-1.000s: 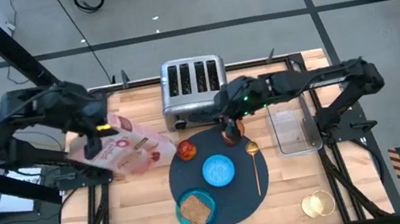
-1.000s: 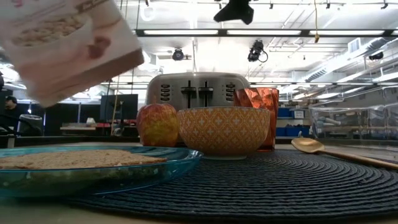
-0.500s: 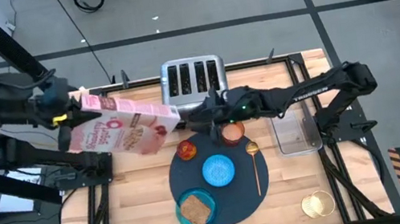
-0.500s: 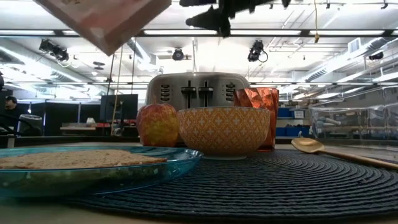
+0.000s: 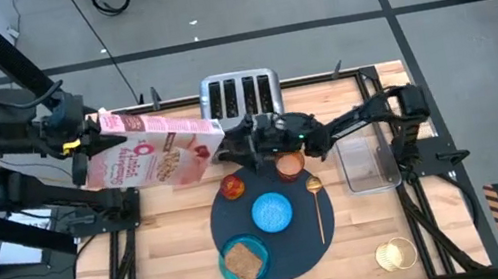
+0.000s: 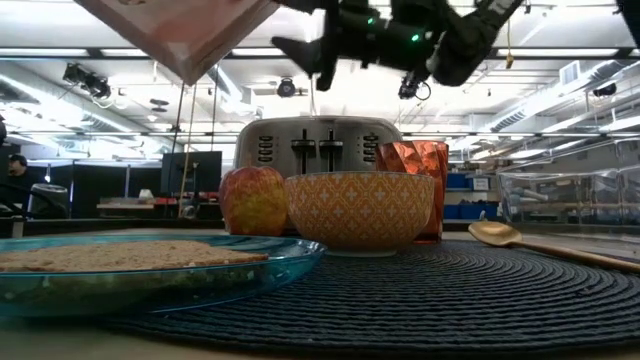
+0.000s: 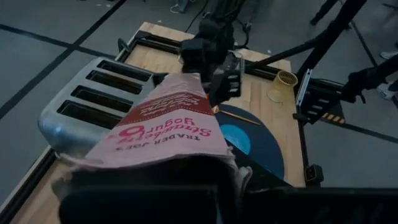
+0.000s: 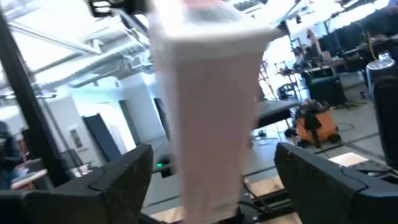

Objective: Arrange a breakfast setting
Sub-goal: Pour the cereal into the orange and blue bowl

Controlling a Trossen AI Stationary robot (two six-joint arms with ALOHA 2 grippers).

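Cereal box hanging pinched in left gripper; right gripper, fingers spread, approaching its right end — should be squaring up before closing

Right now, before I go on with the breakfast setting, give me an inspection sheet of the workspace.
Surface: wooden table, mostly bare at its front left.
Job's things: mat holds bowl, plate with toast, spoon, cup, fruit.
Clutter: toaster behind the mat; clear tray to its right; small clear cup at front right.
Grippers: left gripper shut on cereal box, held tilted in the air over the table's left; right gripper open, fingers either side of the box's far end, above the toaster's front.
Cables: one runs across the floor to the table's back edge.
Surroundings: grey floor; a lab room beyond, low view.
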